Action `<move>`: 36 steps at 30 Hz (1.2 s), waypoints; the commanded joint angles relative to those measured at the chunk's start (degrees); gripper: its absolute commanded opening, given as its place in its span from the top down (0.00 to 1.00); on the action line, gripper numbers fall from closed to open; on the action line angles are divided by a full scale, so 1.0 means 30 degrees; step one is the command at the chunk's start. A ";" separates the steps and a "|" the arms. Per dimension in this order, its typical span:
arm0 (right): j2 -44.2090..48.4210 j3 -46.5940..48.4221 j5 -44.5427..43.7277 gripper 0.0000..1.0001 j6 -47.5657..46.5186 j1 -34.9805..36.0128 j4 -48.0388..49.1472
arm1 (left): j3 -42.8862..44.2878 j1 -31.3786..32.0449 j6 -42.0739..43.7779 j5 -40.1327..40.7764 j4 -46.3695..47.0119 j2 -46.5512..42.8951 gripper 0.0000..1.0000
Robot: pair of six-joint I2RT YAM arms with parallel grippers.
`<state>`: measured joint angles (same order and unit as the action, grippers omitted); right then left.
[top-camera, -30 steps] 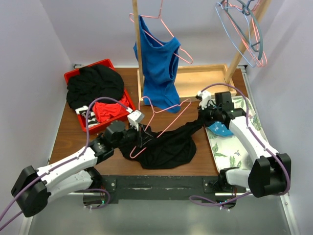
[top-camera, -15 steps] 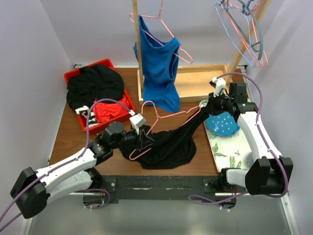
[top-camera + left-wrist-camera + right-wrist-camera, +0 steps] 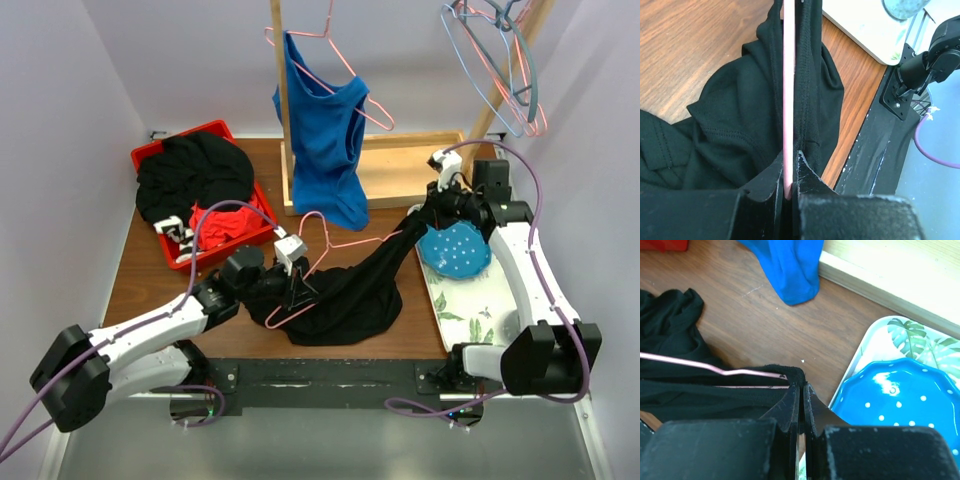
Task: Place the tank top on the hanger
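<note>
Left gripper (image 3: 789,167) is clamped on the wire of the hanger (image 3: 787,75); right gripper (image 3: 801,390) pinches an edge of the tank top (image 3: 345,295) — fabric drawn taut toward it; the rest lies heaped on the table (image 3: 150,280).

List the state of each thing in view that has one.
left tool, shut on the hanger
right tool, shut on an edge of the tank top
tank top, pulled taut toward the right tool, rest bunched
hanger, gripped, wire lying along the taut fabric
blue tank top, hanging
black heap, piled in red bin
blue plate, right side up, empty
</note>
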<state>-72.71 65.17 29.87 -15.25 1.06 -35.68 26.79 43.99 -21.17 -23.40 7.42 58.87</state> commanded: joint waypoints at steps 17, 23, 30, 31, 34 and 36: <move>0.1147 0.3388 0.5195 0.59 -0.7896 0.3162 -0.7646 | 0.2937 -0.0073 0.2807 -0.5561 -0.0450 0.1911 1.00; 0.3198 0.2975 0.3610 0.13 -0.8366 0.3133 -0.8350 | 0.2966 -0.0073 0.4213 -0.5794 -0.1767 0.0621 1.00; 0.3581 0.4611 0.2030 0.05 -0.9331 0.3016 -0.9814 | 0.3931 -0.0073 0.6145 -0.5971 -0.4376 0.0094 1.00; 0.3523 0.4848 0.1708 0.04 -0.9622 0.2958 -0.9960 | 0.4020 -0.0073 0.6293 -0.5941 -0.4523 0.0064 1.00; 0.3406 0.5727 0.1031 0.02 -1.0528 0.2841 -1.1098 | 0.4459 -0.0044 0.6938 -0.5854 -0.5546 -0.0024 1.00; 0.3056 0.6108 0.1524 0.01 -1.1552 0.2898 -1.1949 | 0.4722 -0.0073 0.7461 -0.5678 -0.5900 -0.0083 1.00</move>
<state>-62.67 79.44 35.62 -43.77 9.96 -65.76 37.04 43.92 -3.68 -39.40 -7.70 60.20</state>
